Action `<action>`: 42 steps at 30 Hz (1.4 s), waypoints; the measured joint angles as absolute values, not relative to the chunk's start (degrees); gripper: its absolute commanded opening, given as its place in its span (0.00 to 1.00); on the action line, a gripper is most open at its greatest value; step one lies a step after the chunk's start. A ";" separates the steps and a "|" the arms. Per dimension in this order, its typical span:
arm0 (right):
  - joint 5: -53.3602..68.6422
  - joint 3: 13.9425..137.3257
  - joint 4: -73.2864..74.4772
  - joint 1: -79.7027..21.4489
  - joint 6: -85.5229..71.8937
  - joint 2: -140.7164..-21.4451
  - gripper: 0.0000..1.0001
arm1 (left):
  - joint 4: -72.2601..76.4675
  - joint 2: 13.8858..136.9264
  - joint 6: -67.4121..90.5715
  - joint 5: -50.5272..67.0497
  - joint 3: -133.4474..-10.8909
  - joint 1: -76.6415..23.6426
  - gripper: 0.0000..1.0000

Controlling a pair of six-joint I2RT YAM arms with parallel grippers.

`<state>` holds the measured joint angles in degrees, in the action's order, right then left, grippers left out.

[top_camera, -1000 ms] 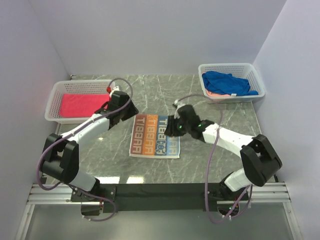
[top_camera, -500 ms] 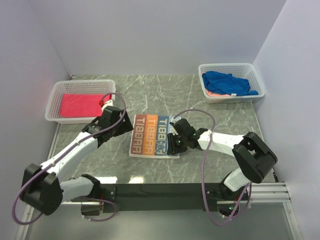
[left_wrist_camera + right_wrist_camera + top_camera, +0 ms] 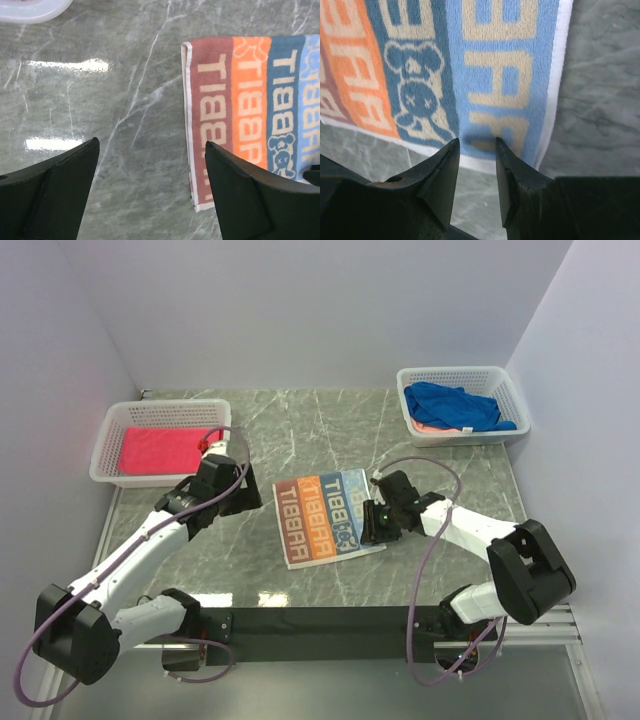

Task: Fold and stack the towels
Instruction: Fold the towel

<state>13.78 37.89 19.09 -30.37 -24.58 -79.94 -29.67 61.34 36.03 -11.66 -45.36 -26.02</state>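
Newly opened wide, the left gripper [image 3: 241, 494] is hovering centre-left beside the printed towel [image 3: 326, 518], now lying skewed and shifted rightward mid-frame. The right gripper [image 3: 373, 524], jaws narrow, is at its lower-right hem. Regrasping the left edge squarely is advisable.

Bare table [image 3: 330, 425] between left basket [image 3: 125, 478] and right basket [image 3: 470, 436], printed towel [image 3: 320, 518] midway.

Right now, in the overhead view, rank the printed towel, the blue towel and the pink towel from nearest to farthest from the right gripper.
From the right gripper:
1. Printed towel: at its fingertips, mid-table.
2. Blue towel: in the right basket, far right corner.
3. Pink towel: in the left basket, across the table.
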 measured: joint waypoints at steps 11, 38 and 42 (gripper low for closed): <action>11.51 53.63 24.97 -28.36 -9.08 -79.33 0.63 | -29.93 73.17 26.68 -8.27 -53.71 -26.02 0.86; 16.27 66.04 14.74 -15.90 -8.75 -102.19 0.55 | -20.27 98.63 36.73 -4.29 -62.92 -24.69 0.41; 17.26 64.79 12.53 -15.84 -10.13 -102.19 0.55 | -19.05 100.31 38.15 -3.64 -62.78 -24.40 0.41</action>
